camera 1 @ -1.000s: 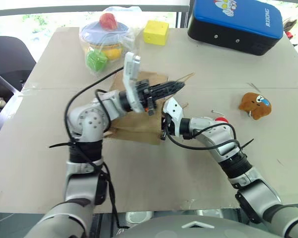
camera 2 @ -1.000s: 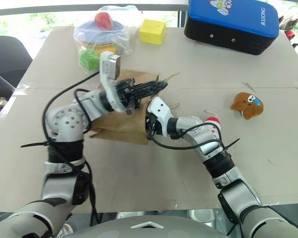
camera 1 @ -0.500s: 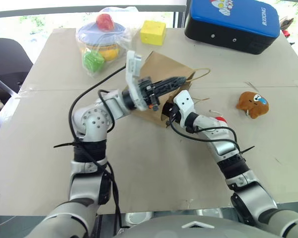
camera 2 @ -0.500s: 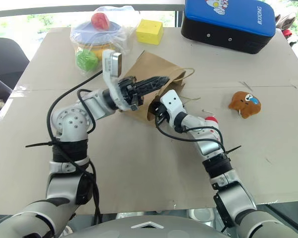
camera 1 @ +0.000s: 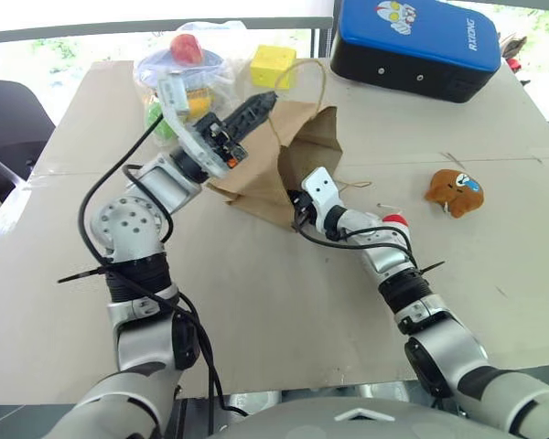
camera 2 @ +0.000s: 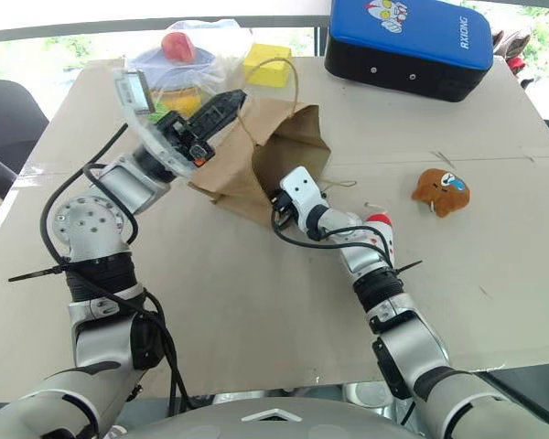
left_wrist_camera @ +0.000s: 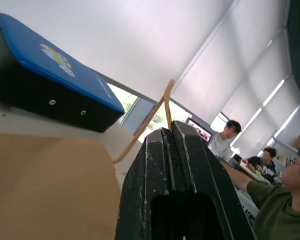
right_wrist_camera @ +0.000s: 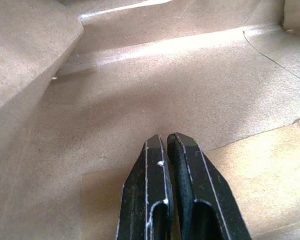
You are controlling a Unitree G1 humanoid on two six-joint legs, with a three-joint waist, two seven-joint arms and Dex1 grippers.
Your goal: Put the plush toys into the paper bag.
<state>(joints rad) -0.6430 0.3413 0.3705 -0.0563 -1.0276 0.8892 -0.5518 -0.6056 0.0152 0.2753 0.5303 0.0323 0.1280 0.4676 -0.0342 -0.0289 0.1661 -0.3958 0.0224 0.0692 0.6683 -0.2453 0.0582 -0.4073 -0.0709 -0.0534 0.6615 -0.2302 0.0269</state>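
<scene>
paper bag [camera 1: 284, 155], light, crumple-prone kraft, on bench [camera 1: 256, 311]: left pincer [camera 1: 263, 99] clenched on its thin loop handle, right pincer [right_wrist_camera: 171, 145] closed empty inside; soft plush toys [camera 1: 454, 190] lie apart.

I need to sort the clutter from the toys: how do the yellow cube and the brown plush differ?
The yellow cube is blocky and plain yellow; the brown plush is rounded with a light-blue patch. The cube sits at the table's far edge beside the plastic bag of toys; the plush lies alone on the right side. Both rest on the table, untouched.
</scene>
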